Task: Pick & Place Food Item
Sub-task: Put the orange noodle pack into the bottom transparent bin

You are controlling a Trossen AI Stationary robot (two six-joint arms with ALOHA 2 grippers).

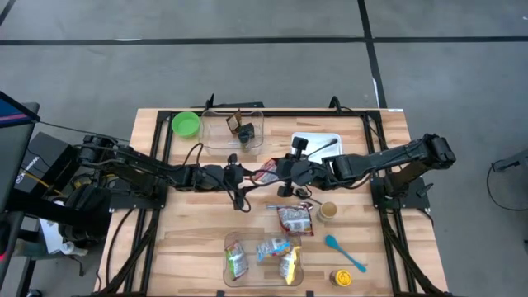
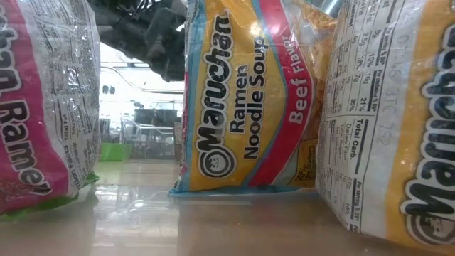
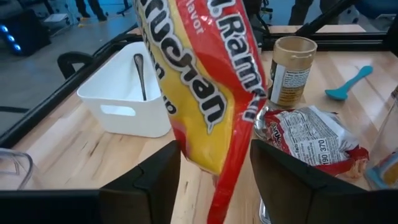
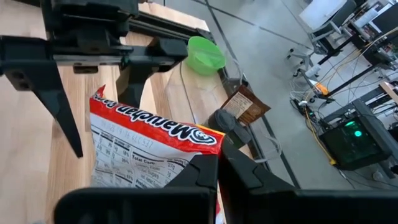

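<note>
- The ramen packet [image 4: 149, 155], red and yellow, hangs in the air over the middle of the counter [image 1: 190, 239], between the two arms
- The right gripper [image 4: 217, 163] has its jaws pinched tight on one edge of the ramen packet; in the right wrist view the wrapper's corner disappears between the two dark fingers
- The left gripper [image 3: 214, 163] sits facing it, jaws standing apart on either side of the packet's other end; the wrapper hangs in the gap, and I cannot tell whether either finger touches it
- Beyond the left jaws stands a white bin [image 3: 127, 99] with a spoon [image 3: 140, 74] leaning inside it
- A small jar [image 3: 290, 70] is upright near a crumpled snack bag [image 3: 308, 140] on the counter, with a blue spatula [image 3: 349, 84] farther off
- A green bowl [image 1: 186, 124] rests at the counter's far edge beside a clear container [image 1: 233, 129]
- A clear tray [image 1: 264, 260] at the near edge holds more packets, which fill the low view
</note>
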